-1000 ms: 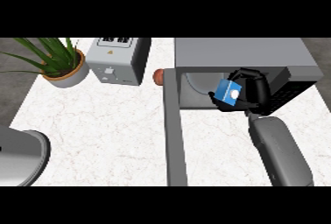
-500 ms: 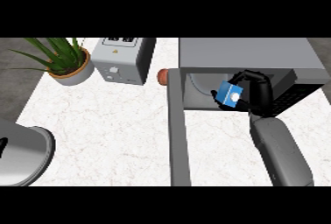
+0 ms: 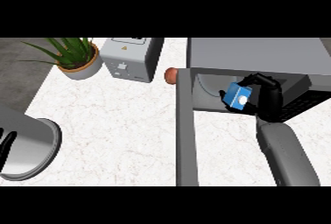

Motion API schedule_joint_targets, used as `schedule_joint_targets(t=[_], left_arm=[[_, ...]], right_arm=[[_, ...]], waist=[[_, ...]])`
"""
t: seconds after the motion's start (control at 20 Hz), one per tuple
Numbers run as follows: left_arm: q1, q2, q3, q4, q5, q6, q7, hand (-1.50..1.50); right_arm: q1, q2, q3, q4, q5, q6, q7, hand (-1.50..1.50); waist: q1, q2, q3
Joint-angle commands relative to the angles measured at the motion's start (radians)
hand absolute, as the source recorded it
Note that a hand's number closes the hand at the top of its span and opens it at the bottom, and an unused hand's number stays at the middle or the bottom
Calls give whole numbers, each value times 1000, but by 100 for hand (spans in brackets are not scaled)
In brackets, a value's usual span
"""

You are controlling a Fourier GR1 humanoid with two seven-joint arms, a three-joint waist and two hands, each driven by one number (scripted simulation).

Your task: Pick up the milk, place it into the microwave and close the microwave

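While the microwave point(image 3: 258, 54) sits at the counter's far right with its door point(image 3: 186, 131) swung out toward the viewer, that door reads as a long grey bar cutting the white marbled counter point(image 3: 116, 127) in two; left of it is a wide bare stretch of stone, right of it more bare counter that the right forearm only partly covers. Cavity opening is a pale grey recess just right of the door's hinge end, with a round turntable shape inside. Microwave body: flat grey box, dark panel at the lower right corner. Right hand point(image 3: 268, 98), black, is curled round the milk point(image 3: 238, 97), a small blue carton with a white round mark on its face; carton is tilted, held at the mouth of the cavity, fingers wrapping its top and right side, blue face showing to the left of the palm. Small brown round thing point(image 3: 171, 75) sits just left of the door's far end. Toaster point(image 3: 132, 59), boxy brushed grey, stands near the back edge, with a potted plant point(image 3: 74, 59), spiky green leaves in a pale round pot, beside it at left. Left hand point(image 3: 6, 144) shows only dark fingertips at the left edge; cannot tell its state.
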Motion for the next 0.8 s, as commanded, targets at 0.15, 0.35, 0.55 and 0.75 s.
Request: schedule_joint_targets(t=[0.15, 0.35, 0.55, 0.75], left_arm=[[-25, 8, -18, 12, -36, -8, -3, -150], [-35, 25, -13, 2, -51, -6, 5, -150], [-46, 26, -23, 13, -68, -9, 3, -150], [-67, 27, -40, 9, -82, -5, 8, -150]], right_arm=[[-151, 0, -70, 153, 30, -172, 168, 150], [-91, -37, -58, 146, 131, -280, 95, -150], [-86, -29, -72, 127, 160, -317, 86, -150], [-62, -14, -79, 121, 173, -325, 77, -150]], waist=[[87, 72, -12], [104, 78, -15], [123, 82, -15], [133, 87, -12]])
